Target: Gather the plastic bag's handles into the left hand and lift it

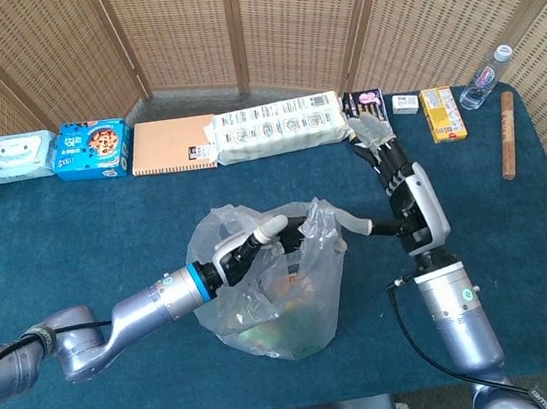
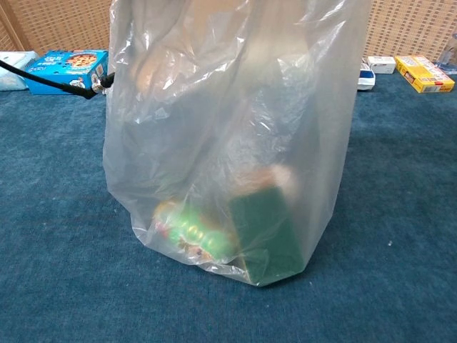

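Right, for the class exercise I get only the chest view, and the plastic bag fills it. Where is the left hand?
Observer: In the head view the left hand is at the mouth of the plastic bag, with its fingers reaching across the bunched top.
Operator: Does it grip the handles?
Observer: I cannot tell; the crumpled plastic hides how the fingers close.
Operator: And the right hand?
Observer: The right hand is beside the bag, on the robot's right, with its fingers spread and its thumb holding up the bag's rim.
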You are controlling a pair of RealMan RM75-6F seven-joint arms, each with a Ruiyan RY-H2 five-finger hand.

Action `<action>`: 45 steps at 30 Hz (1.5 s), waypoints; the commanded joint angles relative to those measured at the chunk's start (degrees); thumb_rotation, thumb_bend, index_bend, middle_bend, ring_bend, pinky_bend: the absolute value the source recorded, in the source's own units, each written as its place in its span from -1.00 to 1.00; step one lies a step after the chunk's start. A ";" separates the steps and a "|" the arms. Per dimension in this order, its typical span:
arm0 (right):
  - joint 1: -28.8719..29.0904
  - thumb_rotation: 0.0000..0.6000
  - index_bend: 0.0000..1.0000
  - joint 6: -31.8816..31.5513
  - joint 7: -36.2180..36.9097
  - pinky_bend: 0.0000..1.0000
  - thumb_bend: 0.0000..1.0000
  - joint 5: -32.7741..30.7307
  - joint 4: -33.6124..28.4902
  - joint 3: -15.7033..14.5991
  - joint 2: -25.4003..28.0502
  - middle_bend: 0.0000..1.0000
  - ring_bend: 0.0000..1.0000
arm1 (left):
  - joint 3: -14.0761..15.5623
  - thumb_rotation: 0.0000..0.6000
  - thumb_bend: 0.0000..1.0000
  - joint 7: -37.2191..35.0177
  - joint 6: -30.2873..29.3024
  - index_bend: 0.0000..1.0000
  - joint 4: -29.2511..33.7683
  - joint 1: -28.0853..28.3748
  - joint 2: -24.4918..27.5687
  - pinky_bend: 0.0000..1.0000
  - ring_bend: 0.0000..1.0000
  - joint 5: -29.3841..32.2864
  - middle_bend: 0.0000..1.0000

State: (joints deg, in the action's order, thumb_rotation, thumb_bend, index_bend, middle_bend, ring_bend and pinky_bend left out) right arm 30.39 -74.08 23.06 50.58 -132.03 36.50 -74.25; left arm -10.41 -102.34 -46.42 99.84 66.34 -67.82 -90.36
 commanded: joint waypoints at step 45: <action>7.93 1.00 -0.94 6.37 -6.83 -0.88 -0.93 -11.22 5.83 0.12 -0.15 -0.83 -0.93 | -0.94 -1.00 -0.55 -11.40 -1.03 -0.12 -2.54 2.06 -2.68 -0.56 -0.31 1.03 -0.24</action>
State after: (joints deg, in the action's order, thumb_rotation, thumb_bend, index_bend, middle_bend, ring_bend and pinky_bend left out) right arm 38.55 -68.26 15.79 39.38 -126.33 36.57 -74.83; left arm -11.32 -113.65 -47.41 97.36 68.56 -70.37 -89.58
